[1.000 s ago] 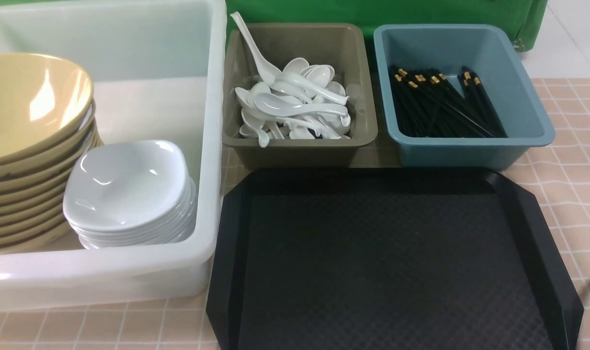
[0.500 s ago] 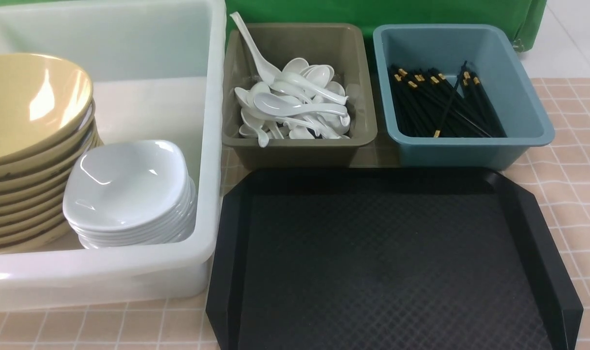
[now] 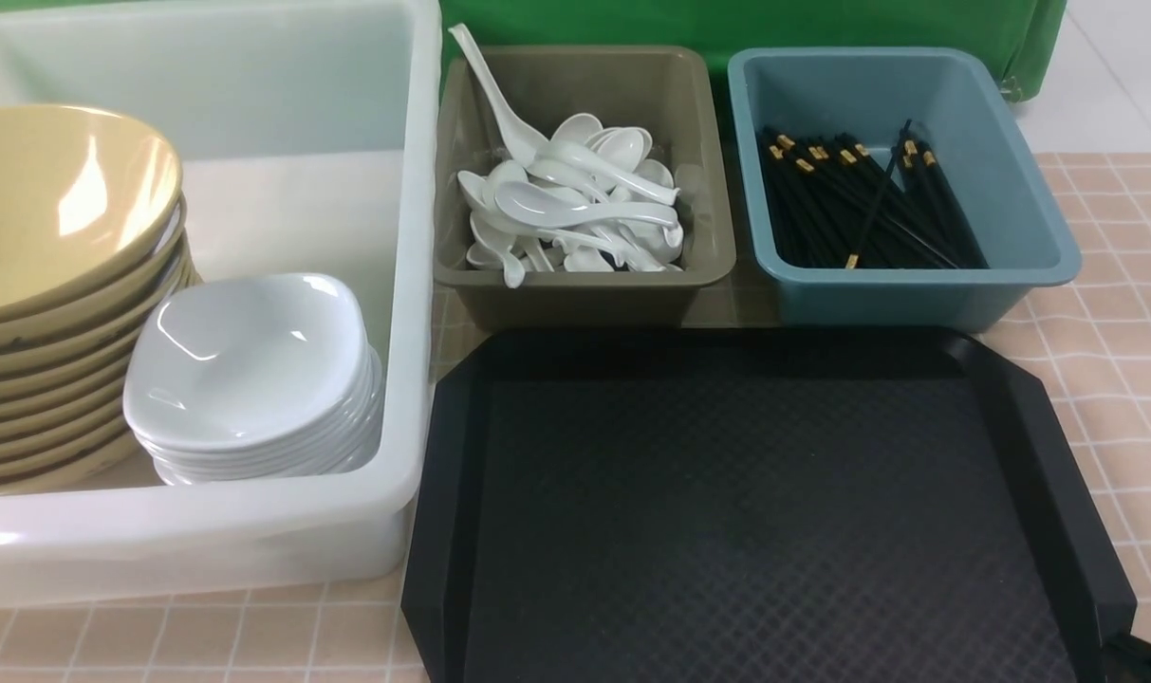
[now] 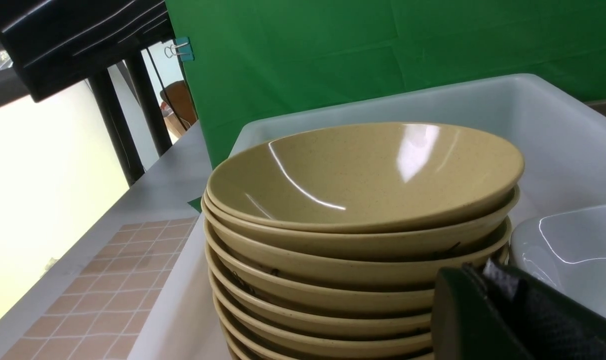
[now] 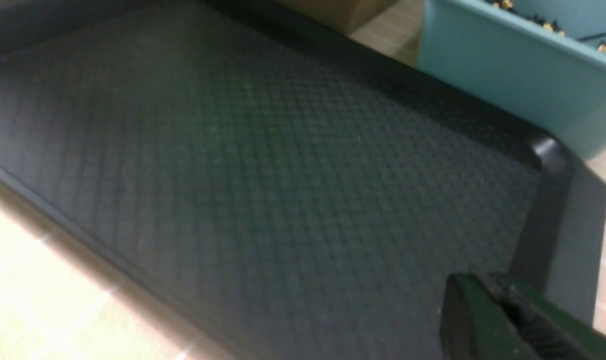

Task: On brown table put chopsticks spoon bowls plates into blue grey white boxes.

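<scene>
On the brown table (image 3: pixel 1121 313) the white box (image 3: pixel 414 285) holds a stack of yellow bowls (image 3: pixel 53 218) and a stack of white plates (image 3: pixel 243 360). White spoons (image 3: pixel 575 204) fill the grey box (image 3: pixel 584 289). Black chopsticks (image 3: pixel 860 204) lie in the blue box (image 3: pixel 917 289), one of them crosswise on the pile. My left gripper (image 4: pixel 475 270) is shut and empty, close beside the bowls (image 4: pixel 362 200) and a plate (image 4: pixel 572 245). My right gripper (image 5: pixel 475 277) is closed, most likely on something, at the near right of the black tray (image 5: pixel 263 165).
The black octagonal tray (image 3: pixel 755 512) lies in front of the grey and blue boxes with nothing on it. A green cloth (image 3: pixel 727 24) hangs behind the boxes. A dark bit of my right arm shows at the front view's bottom right corner.
A chopstick has landed crosswise on the pile in the blue box. My right arm has come down and back toward the near corner.
</scene>
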